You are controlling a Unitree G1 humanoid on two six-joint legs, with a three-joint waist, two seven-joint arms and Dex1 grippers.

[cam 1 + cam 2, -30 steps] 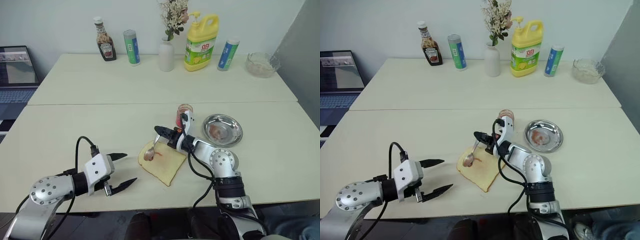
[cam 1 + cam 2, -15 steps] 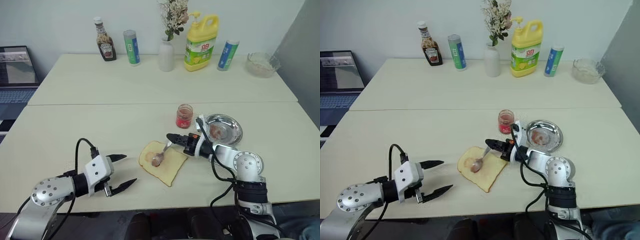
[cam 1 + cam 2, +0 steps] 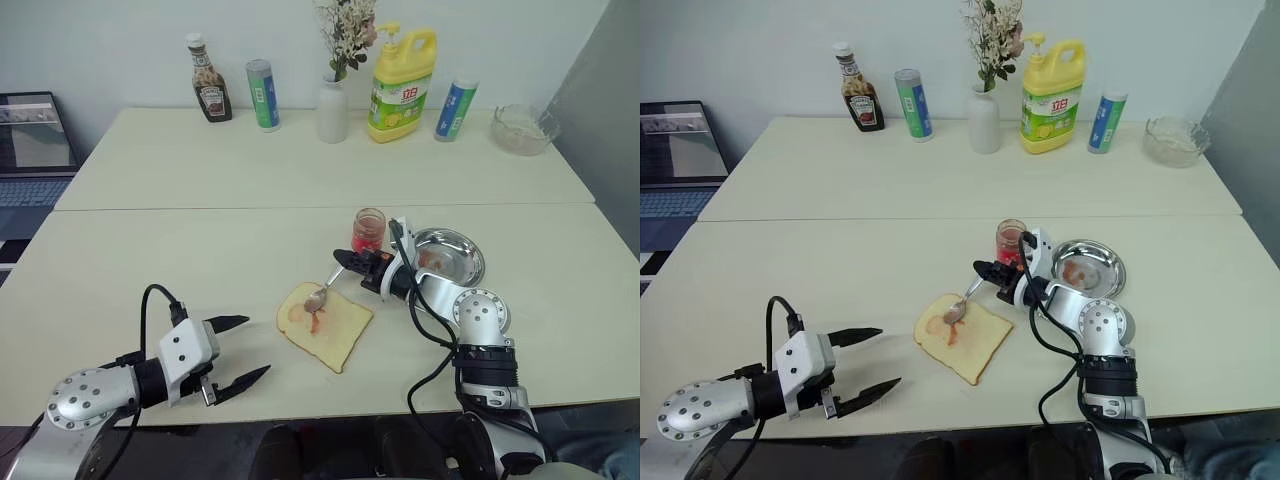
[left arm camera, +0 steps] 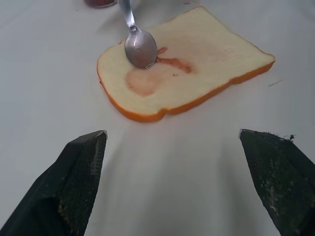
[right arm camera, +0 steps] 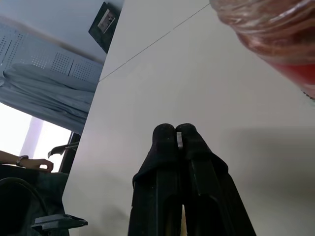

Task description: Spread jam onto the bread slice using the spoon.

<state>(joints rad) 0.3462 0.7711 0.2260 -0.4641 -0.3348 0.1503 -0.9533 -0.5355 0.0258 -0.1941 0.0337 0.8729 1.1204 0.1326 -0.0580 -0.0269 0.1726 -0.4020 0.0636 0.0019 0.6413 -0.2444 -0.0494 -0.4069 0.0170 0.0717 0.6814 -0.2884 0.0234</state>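
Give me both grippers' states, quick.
Left gripper: open, empty.
Right gripper: shut on the spoon, bowl on the bread slice.

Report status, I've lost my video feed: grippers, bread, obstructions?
Right gripper shut on small silver spoon, bowl on pale square bread slice. Thin red jam smear laid. Left gripper open, idle. Nothing in the way.

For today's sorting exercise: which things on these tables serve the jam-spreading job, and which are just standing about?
In use: bread slice, spoon, jam, right gripper.
Standing about: ketchup bottle, vase, yellow detergent bottle, steel dish, glass bowl.
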